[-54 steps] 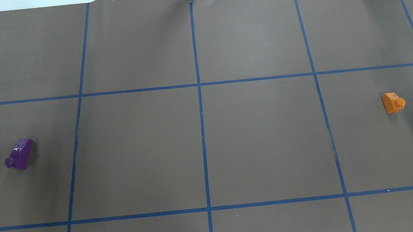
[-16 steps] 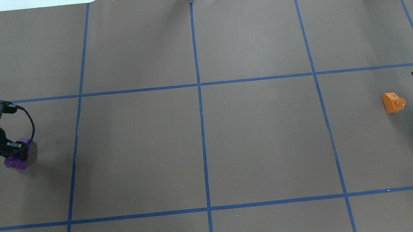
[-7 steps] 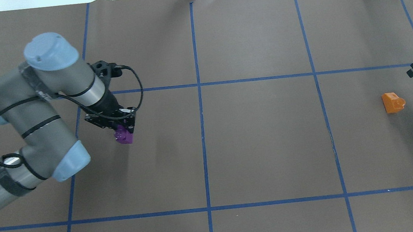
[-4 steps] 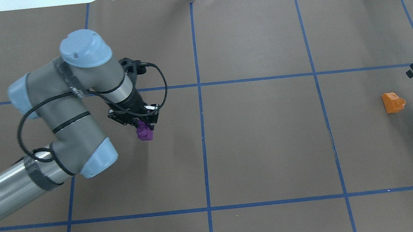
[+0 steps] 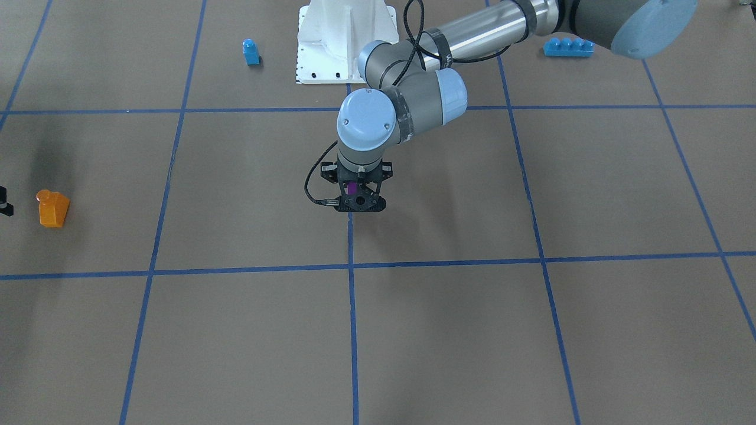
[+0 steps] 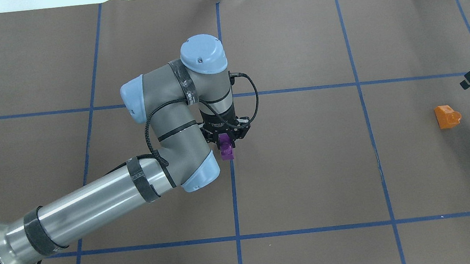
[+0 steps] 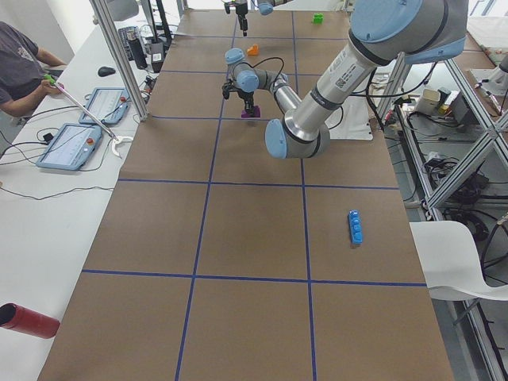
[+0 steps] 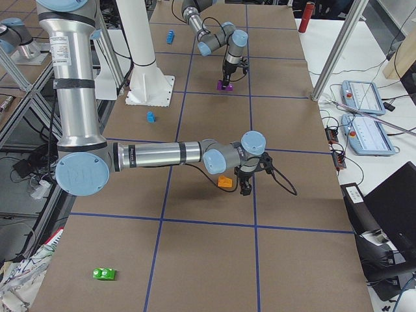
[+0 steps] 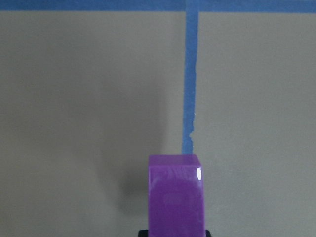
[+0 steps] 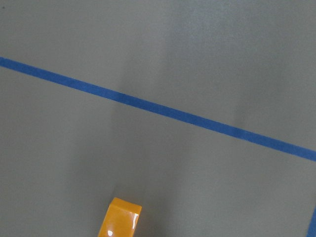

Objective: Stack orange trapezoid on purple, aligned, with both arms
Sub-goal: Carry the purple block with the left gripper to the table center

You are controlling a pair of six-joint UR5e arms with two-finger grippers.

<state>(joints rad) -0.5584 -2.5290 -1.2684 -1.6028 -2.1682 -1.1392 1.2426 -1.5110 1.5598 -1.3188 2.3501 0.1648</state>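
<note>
Left hand [image 6: 226, 139] carried purple [image 6: 227, 149] to centre line [image 6: 234, 192]; clamped tight.

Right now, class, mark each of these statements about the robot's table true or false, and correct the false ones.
1. The left gripper holds the purple brick. True.
2. The orange trapezoid sits stacked on the purple brick. False: it lies alone on the table, far off on the robot's right side.
3. The purple brick is close to the blue centre tape line. True.
4. The right gripper has lifted the orange trapezoid. False: the trapezoid rests on the table beside that gripper.
</note>
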